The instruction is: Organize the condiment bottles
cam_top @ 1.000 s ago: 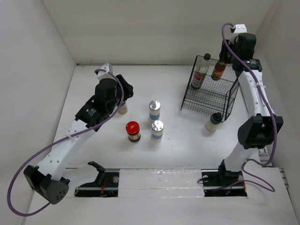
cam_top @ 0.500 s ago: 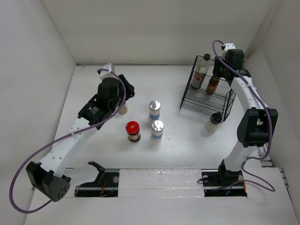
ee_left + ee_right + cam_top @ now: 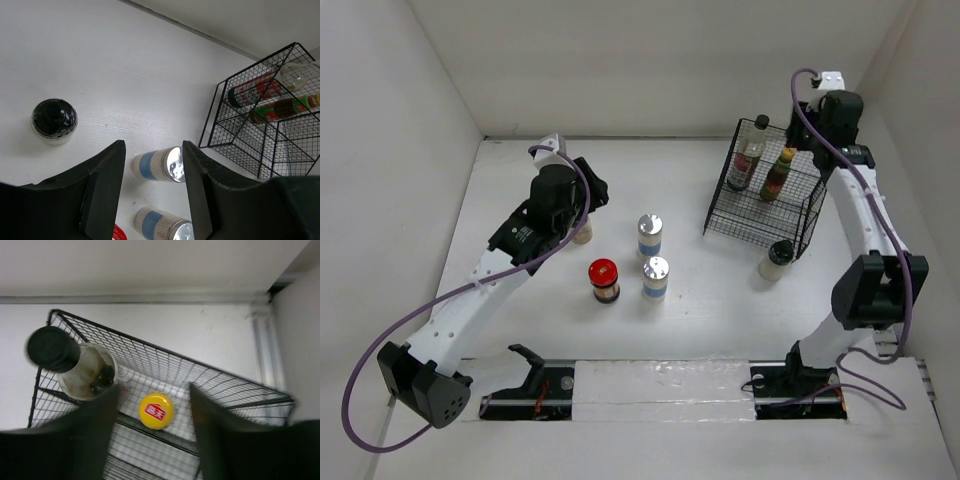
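**Overhead view.** I count seven bottles.
- In the black wire rack point(image 3: 812, 214), far right: the tall black-capped bottle point(image 3: 748, 160) and the small red sauce bottle point(image 3: 776, 177), side by side.
- On the surface point(image 3: 710, 325), five left out:
  - a pale dark-capped jar point(image 3: 776, 259) just beside the rack's near corner
  - two silver-lidded jars, the farther point(image 3: 650, 236) and the nearer point(image 3: 656, 279), mid-surface
  - the red-lidded jar point(image 3: 604, 282) next to the nearer one
  - a second pale jar point(image 3: 582, 233), partly under the left arm
- The left fingers point(image 3: 578, 205) hang over that second pale jar. The right fingers point(image 3: 823, 118) sit high above the rack's far side.

**Left wrist view.**
- My left fingers point(image 3: 107, 180) stand parted and carry nothing.
- The second pale jar point(image 3: 54, 121) stands off to their left, outside the gap.
- The farther silver-lidded jar point(image 3: 159, 165) shows through the gap, with the nearer one point(image 3: 165, 226) below it.
- The rack point(image 3: 220, 127) with its two bottles is at the right.

**Right wrist view.**
- My right fingers point(image 3: 95, 430), somewhat blurred, are spread and grasp nothing.
- The sauce bottle's yellow cap point(image 3: 156, 411) shows below, between them, inside the rack point(image 3: 220, 382).
- The tall bottle point(image 3: 75, 365) stands beside it.

**Tally.** By my reckoning, two are stowed and five remain. The pale jar by the left arm looks the likeliest next pick.
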Available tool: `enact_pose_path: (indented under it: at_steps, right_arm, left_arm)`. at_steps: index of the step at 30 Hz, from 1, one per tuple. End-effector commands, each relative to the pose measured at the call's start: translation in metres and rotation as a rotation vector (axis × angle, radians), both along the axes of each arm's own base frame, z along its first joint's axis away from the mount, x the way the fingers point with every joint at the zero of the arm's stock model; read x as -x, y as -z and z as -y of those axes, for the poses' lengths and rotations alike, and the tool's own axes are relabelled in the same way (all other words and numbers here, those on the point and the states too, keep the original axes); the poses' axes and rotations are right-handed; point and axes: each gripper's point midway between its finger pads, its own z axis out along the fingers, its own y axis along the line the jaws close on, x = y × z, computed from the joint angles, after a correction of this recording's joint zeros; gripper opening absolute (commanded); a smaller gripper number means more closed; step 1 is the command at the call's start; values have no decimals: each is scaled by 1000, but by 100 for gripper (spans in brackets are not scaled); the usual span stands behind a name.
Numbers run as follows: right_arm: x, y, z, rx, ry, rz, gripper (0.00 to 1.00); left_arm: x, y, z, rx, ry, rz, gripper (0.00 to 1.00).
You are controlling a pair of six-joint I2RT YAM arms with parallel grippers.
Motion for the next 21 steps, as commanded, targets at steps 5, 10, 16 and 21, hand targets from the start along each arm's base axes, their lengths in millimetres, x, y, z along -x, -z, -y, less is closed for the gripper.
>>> enact_pose_path:
  at_steps: [5, 10, 16, 21]
  right_arm:
    - [73, -99, -98, -66, -251, 245, 0]
    - [156, -25, -252, -83, -750, 84, 34]
    - [208, 43, -308, -40, -938, -93, 97]
    - [205, 82, -321, 4, -926, -165, 100]
  left_arm:
    - [-6, -23, -13, -7, -44, 60, 36]
    - [-4, -23, -12, -10, -35, 49, 12]
    - [-7, -24, -14, -11, -44, 49, 30]
    - [-7, -19, -13, -13, -36, 39, 62]
